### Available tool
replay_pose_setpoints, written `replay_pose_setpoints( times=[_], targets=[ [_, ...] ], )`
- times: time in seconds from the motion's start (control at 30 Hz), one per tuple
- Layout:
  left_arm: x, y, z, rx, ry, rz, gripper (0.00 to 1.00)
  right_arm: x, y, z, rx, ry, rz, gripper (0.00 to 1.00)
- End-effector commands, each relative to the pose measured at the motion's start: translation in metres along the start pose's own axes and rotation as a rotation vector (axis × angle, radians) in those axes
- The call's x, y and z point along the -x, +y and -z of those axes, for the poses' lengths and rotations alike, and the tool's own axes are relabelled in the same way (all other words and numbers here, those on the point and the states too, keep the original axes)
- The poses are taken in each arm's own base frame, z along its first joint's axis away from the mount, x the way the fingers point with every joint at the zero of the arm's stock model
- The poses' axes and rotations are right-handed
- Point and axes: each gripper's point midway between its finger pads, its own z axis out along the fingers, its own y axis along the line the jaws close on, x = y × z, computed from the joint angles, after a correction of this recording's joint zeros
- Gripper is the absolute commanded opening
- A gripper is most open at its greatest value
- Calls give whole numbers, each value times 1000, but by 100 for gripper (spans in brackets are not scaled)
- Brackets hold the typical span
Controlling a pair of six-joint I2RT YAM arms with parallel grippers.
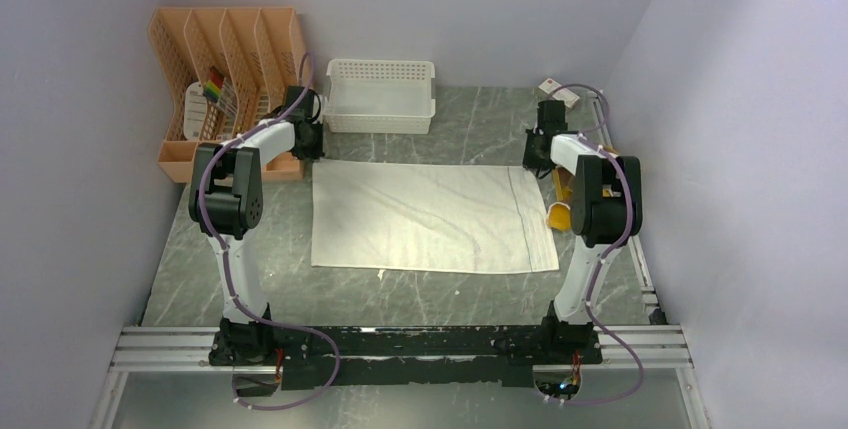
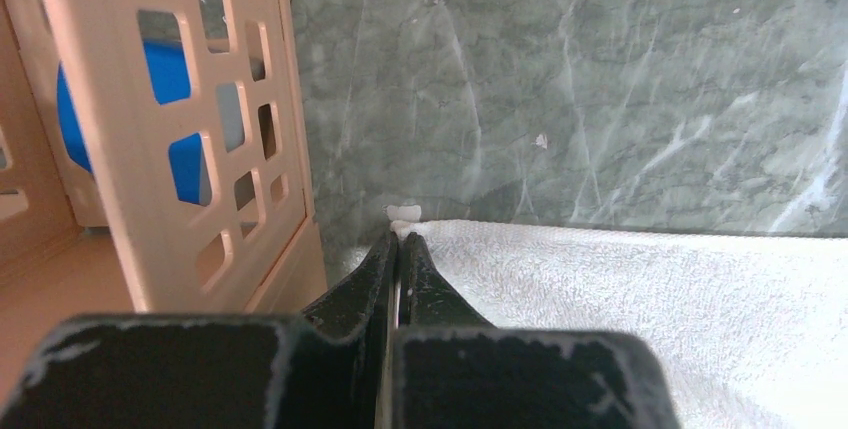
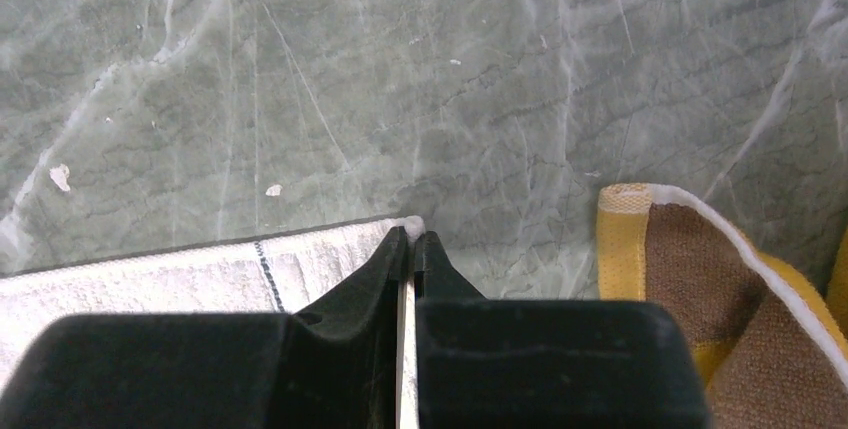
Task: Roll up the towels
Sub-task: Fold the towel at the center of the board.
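The white towel (image 1: 430, 217) lies spread flat mid-table, its thin dark stripe near the right end. My left gripper (image 1: 311, 154) is shut on its far left corner; in the left wrist view the gripper (image 2: 401, 239) pinches the towel (image 2: 640, 289) at that corner. My right gripper (image 1: 537, 161) is shut on its far right corner; in the right wrist view the gripper (image 3: 411, 239) pinches the towel (image 3: 200, 274) beside the stripe. The mustard-yellow towel with brown patches (image 1: 560, 199) lies bunched at the right, mostly hidden by the right arm, and shows in the right wrist view (image 3: 720, 289).
A white lattice basket (image 1: 380, 95) stands at the back centre. An orange file rack (image 1: 225, 79) stands at the back left, right beside the left gripper (image 2: 150, 149). A small white object (image 1: 560, 92) lies at the back right. Walls close in on three sides.
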Motion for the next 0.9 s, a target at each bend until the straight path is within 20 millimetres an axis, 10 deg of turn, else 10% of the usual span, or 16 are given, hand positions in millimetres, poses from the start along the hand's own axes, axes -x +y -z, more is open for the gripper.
replay_pose_setpoints(
  times=[0.0,0.5,0.87],
  targets=[
    [24,1,6,-8,-42,-6,7,7,-4,18,4,-13,-45,0],
    [113,5,28,-16,-237,-15,7,122,-4,76,-6,-251,-54,0],
    [105,6,56,-34,-341,23,7,108,-6,100,-4,-267,-118,0]
  ],
)
